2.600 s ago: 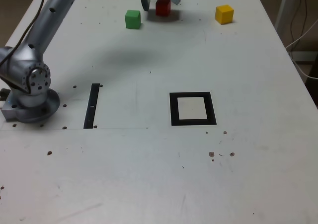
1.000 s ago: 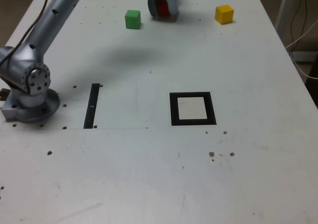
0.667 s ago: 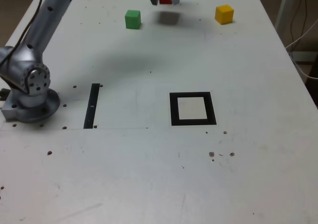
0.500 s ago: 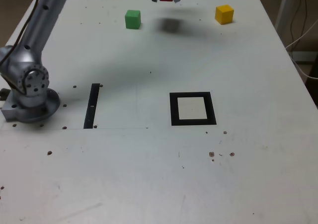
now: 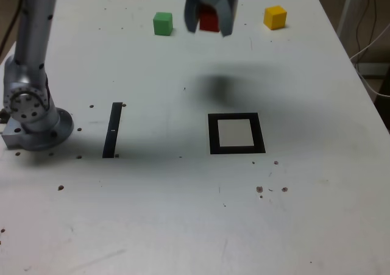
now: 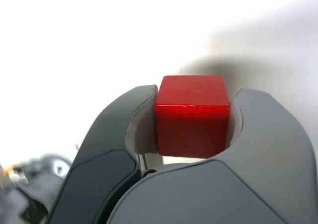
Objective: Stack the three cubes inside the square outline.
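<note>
At the upper centre of the exterior view, the gripper (image 5: 210,20) hung above the white table (image 5: 183,214) with its jaws clamped on the red cube (image 5: 209,20), one grey jaw on each side of it. The cube was clear of the table; a soft dark shadow lay on the surface below it, in the middle of the frame, just above the square outline (image 5: 236,133). In the wrist view the red cube (image 6: 193,115) sat squarely between the two dark jaws of the gripper (image 6: 191,129), its flat faces pressed against their inner pads and one face turned toward the camera. Being a cube, it had no long axis; its edges ran roughly level and upright in that view.

The green cube (image 5: 163,24) rested on the table at the upper left of centre in the exterior view, near the gripper on its left side. The yellow cube (image 5: 275,17) rested at the upper right, a corner turned slightly toward the camera. Both stood well apart from the square outline, whose pale centre lay bare at the right of the frame's middle. A narrow black strip (image 5: 112,130) lay at the left of the middle, its long axis running up and down the frame, near the arm's grey base (image 5: 30,113).
</note>
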